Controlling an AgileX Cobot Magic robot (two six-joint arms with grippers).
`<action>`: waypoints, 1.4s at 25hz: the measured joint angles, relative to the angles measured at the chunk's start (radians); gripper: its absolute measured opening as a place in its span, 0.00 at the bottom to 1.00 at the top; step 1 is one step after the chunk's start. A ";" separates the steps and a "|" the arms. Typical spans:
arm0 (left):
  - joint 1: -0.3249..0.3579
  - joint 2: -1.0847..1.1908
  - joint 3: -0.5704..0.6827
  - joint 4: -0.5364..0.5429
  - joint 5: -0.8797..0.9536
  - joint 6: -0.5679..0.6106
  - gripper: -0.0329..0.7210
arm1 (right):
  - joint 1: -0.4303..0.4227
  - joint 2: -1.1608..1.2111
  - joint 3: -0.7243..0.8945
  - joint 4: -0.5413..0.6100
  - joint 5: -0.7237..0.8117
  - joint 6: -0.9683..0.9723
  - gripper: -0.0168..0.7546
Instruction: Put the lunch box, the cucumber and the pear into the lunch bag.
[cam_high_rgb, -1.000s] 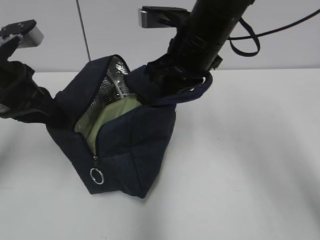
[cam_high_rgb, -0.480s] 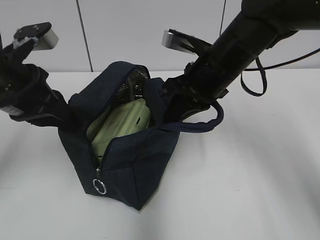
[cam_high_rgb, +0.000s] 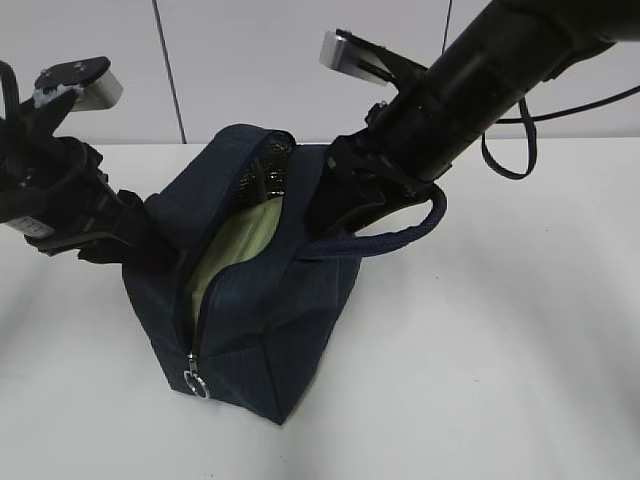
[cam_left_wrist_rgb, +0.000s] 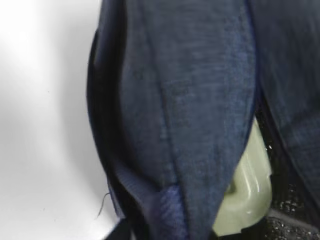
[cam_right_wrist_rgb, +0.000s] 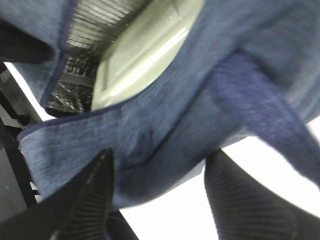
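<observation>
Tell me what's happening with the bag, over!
Right tool open, straddling the lunch bag rim. Left tool against bag's other side, state unclear. Lunch box inside, bag unzipped. Cucumber, pear not visible.

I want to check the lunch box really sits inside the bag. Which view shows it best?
The exterior view: the lunch box shows as a pale green lid inside the open lunch bag. The right wrist view gives a blurred close-up; the left wrist view only a corner.

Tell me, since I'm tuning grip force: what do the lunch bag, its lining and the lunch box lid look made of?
Lunch bag: matte navy woven fabric, visibly creased. Lining: shiny ribbed silver, likely foil insulation. Lunch box lid: smooth pale green, probably plastic.
</observation>
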 joint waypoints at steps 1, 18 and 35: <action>0.000 -0.002 0.000 0.000 -0.001 0.000 0.50 | 0.000 -0.012 0.000 0.000 0.002 -0.003 0.64; 0.000 -0.103 0.000 0.011 -0.041 0.000 0.55 | 0.000 -0.067 0.000 0.061 0.040 -0.013 0.64; 0.000 -0.200 0.000 0.045 -0.014 0.000 0.55 | 0.000 -0.293 0.217 -0.161 -0.029 0.051 0.51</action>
